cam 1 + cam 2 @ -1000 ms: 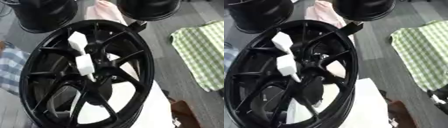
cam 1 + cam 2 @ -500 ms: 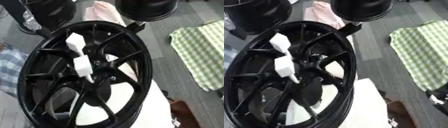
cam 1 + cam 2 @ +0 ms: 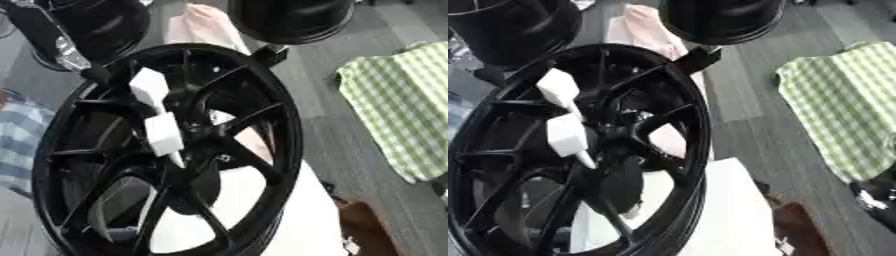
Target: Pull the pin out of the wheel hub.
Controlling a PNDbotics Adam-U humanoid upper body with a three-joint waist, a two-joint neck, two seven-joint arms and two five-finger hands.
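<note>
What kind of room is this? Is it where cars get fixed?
Maybe a workshop or a test room for car wheels, though it is hard to be sure. A big black wheel hub stands up front, two more black wheels sit behind it, and the floor is grey.

Wheel hub [image 3: 262, 135] — glossy black metal; pin [image 3: 157, 120] — matt white plastic; checked cloth [image 3: 398, 110] — soft woven.

One large black wheel hub [image 3: 175, 150] is filling the view, with two white pins stuck in the holes at its centre. Two more black wheels [image 3: 719, 17] are showing behind it, and one green checked cloth [image 3: 398, 110] is lying at the right.
</note>
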